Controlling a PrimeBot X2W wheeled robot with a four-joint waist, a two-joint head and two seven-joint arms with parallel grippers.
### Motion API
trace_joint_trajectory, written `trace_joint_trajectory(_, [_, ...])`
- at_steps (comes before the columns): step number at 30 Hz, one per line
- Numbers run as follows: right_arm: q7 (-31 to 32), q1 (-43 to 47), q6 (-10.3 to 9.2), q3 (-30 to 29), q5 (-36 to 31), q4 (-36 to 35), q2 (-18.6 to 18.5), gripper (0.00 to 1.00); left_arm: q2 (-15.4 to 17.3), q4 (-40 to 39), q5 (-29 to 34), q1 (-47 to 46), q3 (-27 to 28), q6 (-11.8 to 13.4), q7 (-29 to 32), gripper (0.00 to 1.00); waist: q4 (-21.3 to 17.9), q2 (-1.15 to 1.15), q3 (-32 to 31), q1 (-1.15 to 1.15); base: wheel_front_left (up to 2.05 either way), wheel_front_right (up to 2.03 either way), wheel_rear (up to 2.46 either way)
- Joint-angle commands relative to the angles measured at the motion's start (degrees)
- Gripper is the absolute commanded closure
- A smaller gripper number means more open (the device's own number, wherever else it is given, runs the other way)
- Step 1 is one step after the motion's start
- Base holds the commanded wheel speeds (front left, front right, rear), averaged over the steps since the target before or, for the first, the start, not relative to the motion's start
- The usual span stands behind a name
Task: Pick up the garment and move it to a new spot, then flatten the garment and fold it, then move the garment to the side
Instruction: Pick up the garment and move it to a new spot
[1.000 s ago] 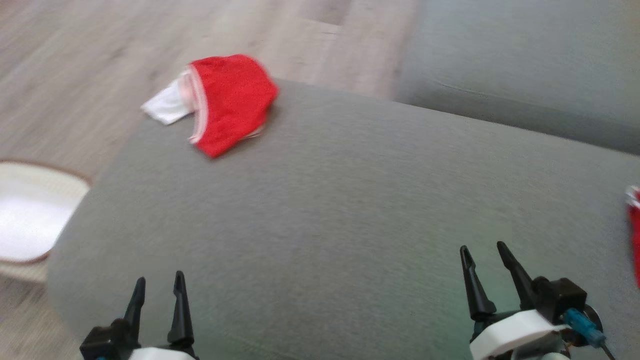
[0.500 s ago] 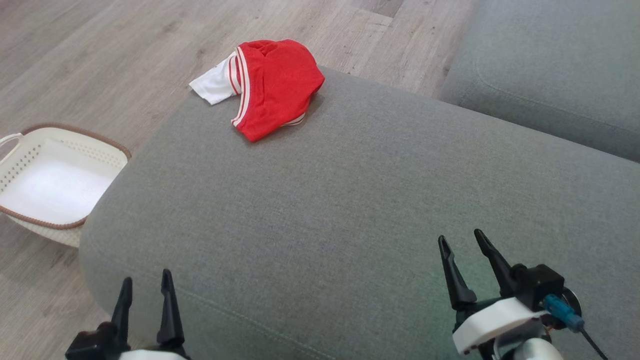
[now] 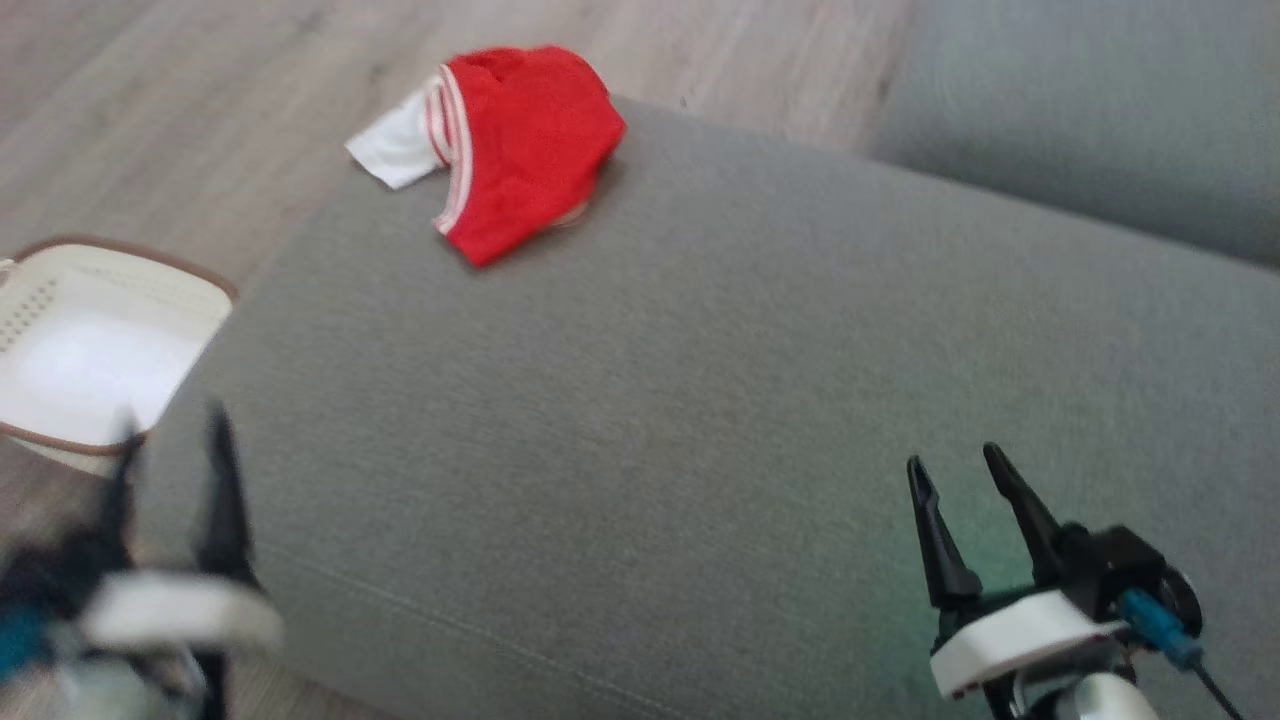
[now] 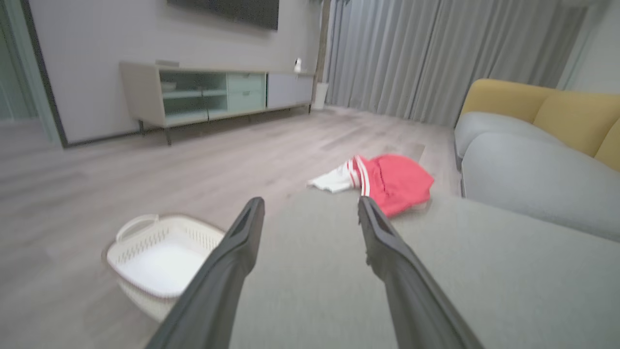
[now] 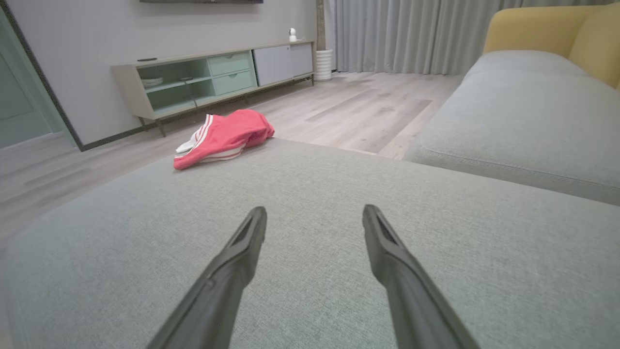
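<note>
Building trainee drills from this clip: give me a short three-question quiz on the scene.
1. True or false: the left gripper holds the red garment.
2. The garment lies at the grey cushion's: A near edge; B middle; C far edge.
3. How do the right gripper's jaws stand?
Key: 1 false; 2 C; 3 open, with nothing between them.

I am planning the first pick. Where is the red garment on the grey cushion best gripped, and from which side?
Probably the humped red middle of the garment, from above: it lies bunched at the far left corner of the grey cushion, so fabric rises there to pinch. The open left gripper is on that side.
</note>
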State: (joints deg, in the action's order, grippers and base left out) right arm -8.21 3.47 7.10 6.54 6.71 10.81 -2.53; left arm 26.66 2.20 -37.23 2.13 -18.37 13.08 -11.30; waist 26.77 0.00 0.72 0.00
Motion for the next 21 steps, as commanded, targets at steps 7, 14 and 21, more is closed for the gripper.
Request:
trace_joint_trajectory(7, [4.18, -5.42, 0.39, 0.89, -5.27, -8.64, -0.35, 0.0, 9.84, -1.7, -0.62, -24.06, 7.35, -3.73, 7.34, 0.0, -7.33, 0.0, 8.75, 0.0, 0.0, 0.0, 0.0])
trace_joint_trajectory(14, [9.25, -6.73, 0.39, 0.6, -9.55, -14.91, -0.35, 0.0, 9.47, 12.79, -2.18, -38.28, 4.99, -8.01, 13.53, 0.0, -11.52, 0.0, 15.49, 0.0, 0.0, 0.0, 0.0])
trace_joint_trajectory(21, [13.04, -7.28, 0.39, -1.22, -13.11, -21.02, -0.35, 0.0, 4.76, 30.28, -3.65, -48.26, 3.1, -9.7, 15.82, 0.0, -14.0, 0.0, 22.51, 0.0, 0.0, 0.0, 0.0])
